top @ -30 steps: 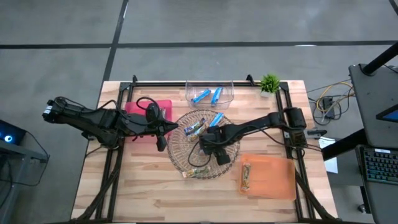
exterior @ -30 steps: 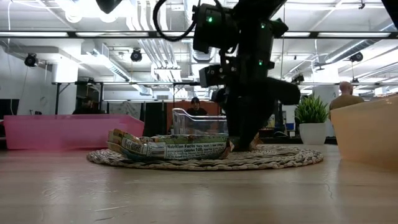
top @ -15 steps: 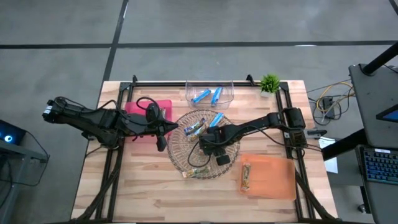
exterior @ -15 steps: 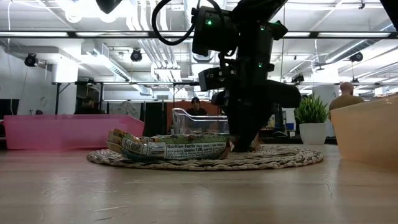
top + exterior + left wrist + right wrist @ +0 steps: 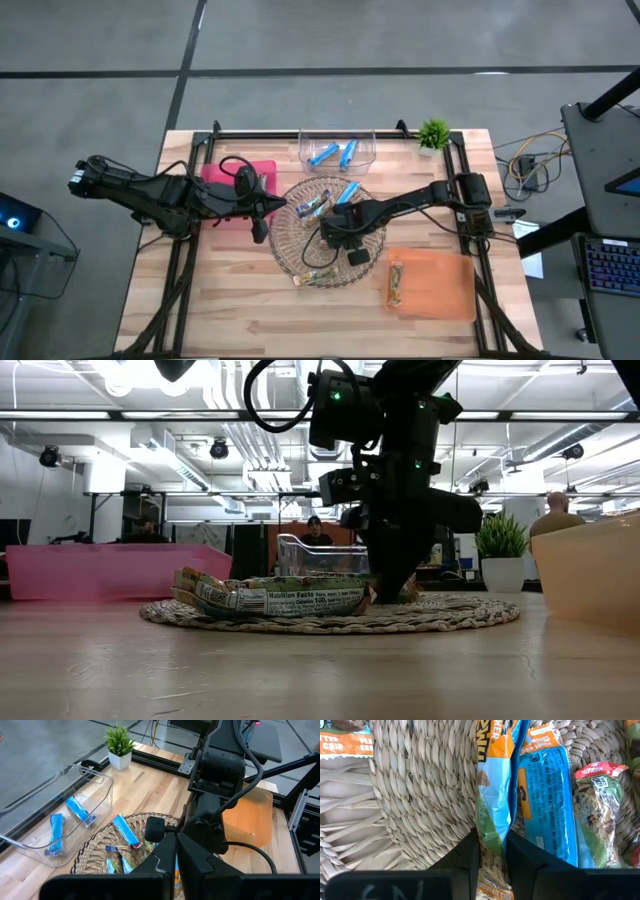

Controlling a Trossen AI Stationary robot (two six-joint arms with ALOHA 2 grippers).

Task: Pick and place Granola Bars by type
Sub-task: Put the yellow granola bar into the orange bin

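The round wicker tray [image 5: 290, 240] holds several granola bars: a blue one [image 5: 348, 192], a silvery multicoloured one [image 5: 312, 207] and one lying on its near rim [image 5: 318, 277] [image 5: 280, 600]. My right gripper [image 5: 336, 237] [image 5: 492, 837] reaches down into the tray and is shut on an orange, blue and green wrapped bar [image 5: 492, 795]. A blue bar [image 5: 545, 795] lies on the weave right beside that one. My left gripper [image 5: 261, 225] [image 5: 175, 842] waits shut at the tray's left rim, touching nothing. My right gripper pinches the orange, blue and green bar between its two fingers [image 5: 470, 850], one on each long side of the wrapper [image 5: 492, 832], which is squeezed narrow there. The fingers come from above, pointing down. The bar's far end [image 5: 492, 750] lies on the tray's weave.
A clear bin [image 5: 337, 150] at the far edge holds two blue bars. A pink bin [image 5: 228, 175] sits by the left arm. An orange bin [image 5: 440, 285] near the right holds a brownish bar [image 5: 397, 283]. A small potted plant [image 5: 433, 133] stands at the far right.
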